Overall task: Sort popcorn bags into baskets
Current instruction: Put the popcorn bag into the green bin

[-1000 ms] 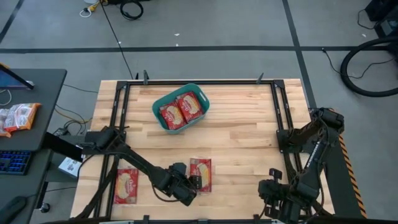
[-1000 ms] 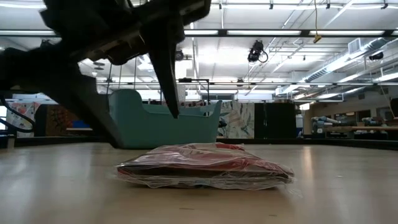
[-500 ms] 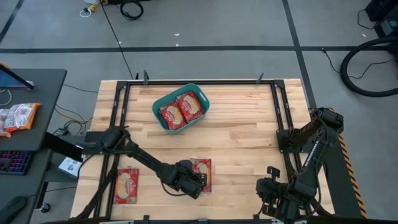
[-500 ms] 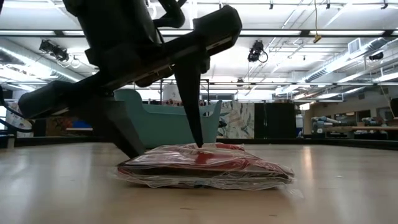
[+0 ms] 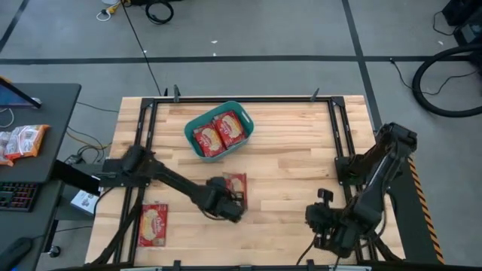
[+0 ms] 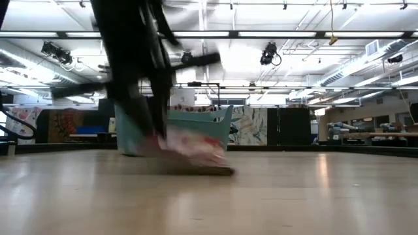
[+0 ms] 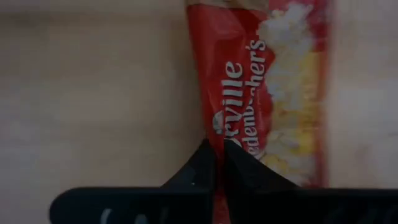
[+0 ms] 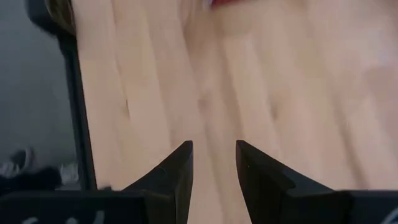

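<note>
A red popcorn bag (image 5: 236,186) hangs tilted just above the middle of the table, with my left gripper (image 5: 227,202) shut on it. The teal basket (image 5: 191,128) stands at the far middle with two red bags (image 5: 219,132) lying flat inside. Another red bag (image 5: 154,223) lies flat on the table at the near left. My right gripper (image 5: 322,219) waits near the near right edge, open (image 8: 213,155) with only bare wood in front of it. My left gripper pinches the bag's left long edge (image 7: 208,127) between its two fingertips (image 7: 205,158). The fingers come from above, slanting from the near left. In the low view the held side is raised and the bag's opposite edge (image 6: 219,168) hangs low; whether it touches the table I cannot tell.
A dark metal frame (image 5: 143,143) runs along the table's left, far and right sides. On a side desk left of the table lie white-and-orange packets (image 5: 21,141) and a keyboard (image 5: 15,194). Bare wood lies between the held bag and the basket.
My left gripper has come down on the bag, shut on its left edge, and moved toward the far edge and the basket. The bag has tipped, its left side lifted, and has shifted farther from the near edge. My right arm has moved slightly toward the table's left.
</note>
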`<move>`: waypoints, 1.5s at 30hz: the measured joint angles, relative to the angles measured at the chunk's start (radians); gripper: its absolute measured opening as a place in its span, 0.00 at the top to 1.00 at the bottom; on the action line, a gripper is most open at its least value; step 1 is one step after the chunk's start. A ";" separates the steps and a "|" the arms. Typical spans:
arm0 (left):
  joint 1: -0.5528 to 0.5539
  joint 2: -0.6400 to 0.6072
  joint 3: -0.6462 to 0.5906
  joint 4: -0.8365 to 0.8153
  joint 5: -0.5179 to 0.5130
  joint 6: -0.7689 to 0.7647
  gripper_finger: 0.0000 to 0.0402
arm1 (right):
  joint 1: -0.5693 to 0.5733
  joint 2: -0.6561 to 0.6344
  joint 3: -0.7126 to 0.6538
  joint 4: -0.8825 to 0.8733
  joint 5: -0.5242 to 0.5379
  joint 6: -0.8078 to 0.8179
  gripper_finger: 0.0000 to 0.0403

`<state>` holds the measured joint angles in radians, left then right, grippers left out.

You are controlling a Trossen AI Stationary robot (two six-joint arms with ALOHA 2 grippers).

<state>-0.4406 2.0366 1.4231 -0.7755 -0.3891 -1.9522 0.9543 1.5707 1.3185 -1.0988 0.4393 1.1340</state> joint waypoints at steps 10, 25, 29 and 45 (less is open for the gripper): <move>0.139 -0.452 0.009 -0.269 -0.501 -0.027 0.96 | -0.050 -0.225 0.025 -0.051 0.247 -0.174 0.69; 0.580 -0.417 -0.033 -0.487 0.022 0.035 0.94 | -0.137 -0.294 0.024 -0.117 0.192 -0.328 0.69; 0.625 -0.417 -0.132 -0.331 0.106 0.028 0.93 | -0.123 -0.294 0.021 -0.131 0.194 -0.324 0.69; 0.656 -0.433 -0.272 -0.181 0.214 0.151 0.78 | -0.155 -0.331 0.021 -0.313 0.193 -0.305 0.69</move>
<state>0.2153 1.6036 1.1509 -0.9566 -0.1751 -1.8015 0.7993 1.2396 1.3392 -1.4117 0.6318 0.8290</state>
